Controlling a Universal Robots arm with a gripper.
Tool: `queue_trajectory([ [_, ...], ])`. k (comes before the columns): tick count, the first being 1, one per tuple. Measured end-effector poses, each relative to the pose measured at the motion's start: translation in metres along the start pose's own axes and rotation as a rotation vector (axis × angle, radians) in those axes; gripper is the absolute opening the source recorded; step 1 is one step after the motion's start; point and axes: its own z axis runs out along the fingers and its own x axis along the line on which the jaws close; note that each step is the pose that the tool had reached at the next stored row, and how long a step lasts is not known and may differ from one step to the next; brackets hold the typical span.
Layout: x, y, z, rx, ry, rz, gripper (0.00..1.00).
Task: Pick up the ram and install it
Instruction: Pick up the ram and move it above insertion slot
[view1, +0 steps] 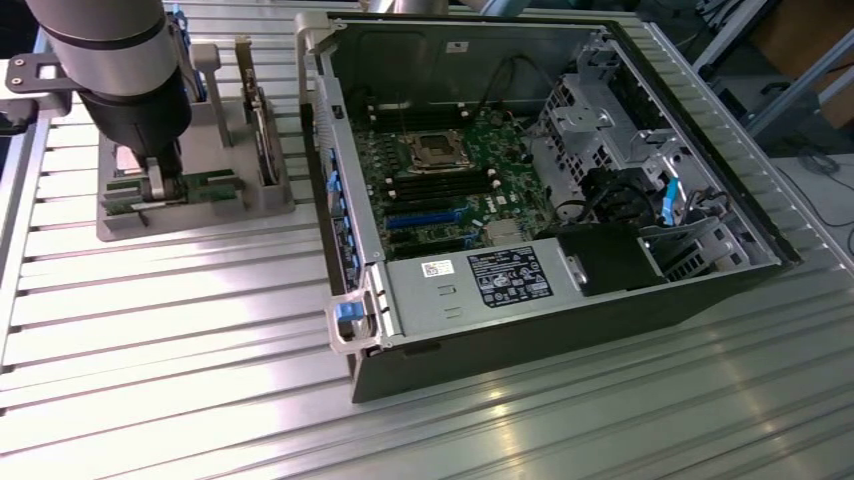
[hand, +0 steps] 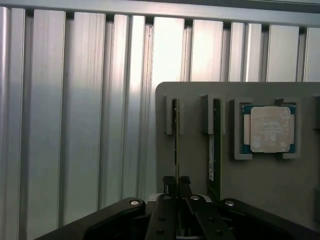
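Tool (hand: 176, 181) clamped on the ram (hand: 176, 135), which sits upright in the holder (hand: 195, 150) slot, so not lifted yet. Whole install's left to do.

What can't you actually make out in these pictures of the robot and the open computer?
- The ram, wrist view: seen edge-on, so its chips are hidden; the tool covers one end.
- The holder, exterior view: the arm blocks part of it.
- The power supply label, exterior view: print too small to read.

Ribbed metal table (view1: 160, 330) with holder (view1: 200, 215), computer case (view1: 561, 345)
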Motion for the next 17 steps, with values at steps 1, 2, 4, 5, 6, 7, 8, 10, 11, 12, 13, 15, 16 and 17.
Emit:
queue_trajectory([
  [1,0.0,0.0001,-0.0013,0.0001,0.0,0.0,0.13],
  [2,0.0,0.0001,-0.0022,0.0,0.0,0.0,0.13],
  [4,0.0,0.0003,-0.0067,0.0,0.0,0.0,0.13],
  [5,0.0,0.0004,-0.0084,0.0,0.0,0.0,0.13],
  [6,0.0,0.0004,-0.0097,0.0,0.0,0.0,0.13],
  [7,0.0,0.0005,-0.0109,0.0,0.0,0.0,0.13],
  [8,0.0,0.0006,-0.0125,0.0,0.0,0.0,0.13],
  [10,0.0,0.0006,-0.0146,0.0001,0.0,0.0,0.13],
  [11,0.0,0.0007,-0.016,0.0,0.0,0.0,0.13],
  [12,0.0,0.0007,-0.0171,0.0001,0.0,0.0,0.13],
  [13,0.0,0.0009,-0.0197,0.0,0.0,0.0,0.13],
  [15,-0.001,0.001,-0.0234,-0.0001,0.0,0.0,0.13],
  [16,-0.001,0.0011,-0.0249,0.0,0.0,0.0,0.13],
  [17,-0.001,0.0012,-0.0263,0.0,0.0,0.0,0.13],
])
